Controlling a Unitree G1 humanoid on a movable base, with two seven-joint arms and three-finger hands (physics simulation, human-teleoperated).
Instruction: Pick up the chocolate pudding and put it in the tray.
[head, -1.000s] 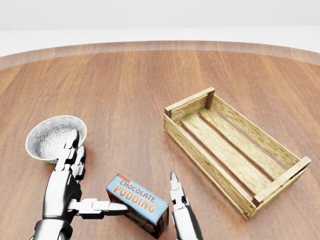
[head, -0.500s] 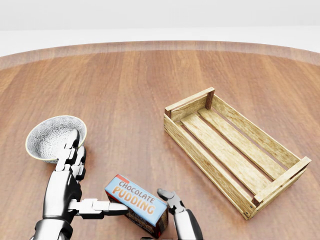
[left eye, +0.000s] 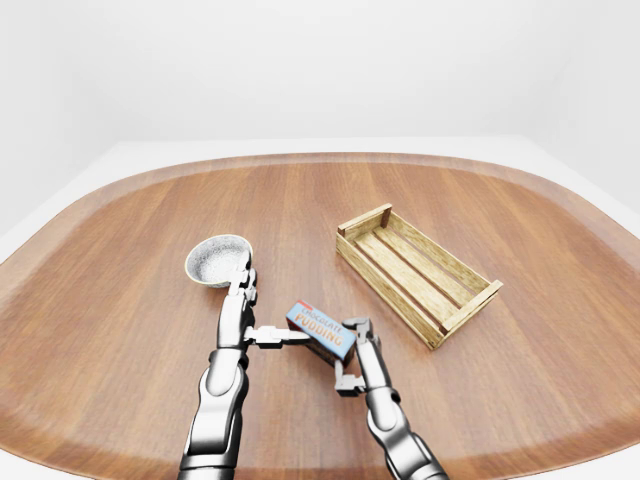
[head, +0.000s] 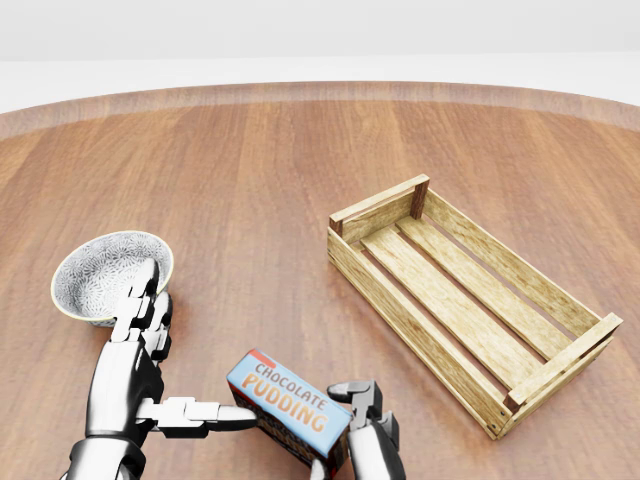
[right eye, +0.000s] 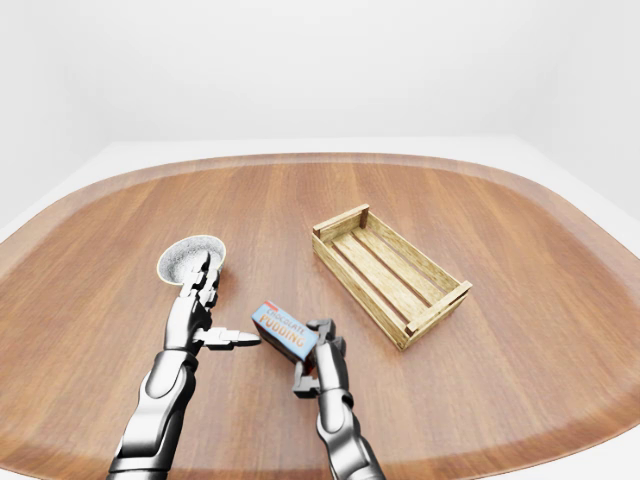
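Low in the head view, the right hand (head: 362, 425) has its black-and-white fingers curled round the right end of the blue rectangular chocolate pudding box (head: 290, 408), gripping it. The box's long axis runs from upper left to lower right, printed face up and tilted. The left hand (head: 140, 375) stands open, thumb stretched out, its tip meeting the box's left end. Just above that hand sits the speckled white round bowl (head: 100, 272). Farther right, well apart from the box, lies the slatted wooden tray (head: 455, 295) on the round brown wooden table (head: 260, 170).
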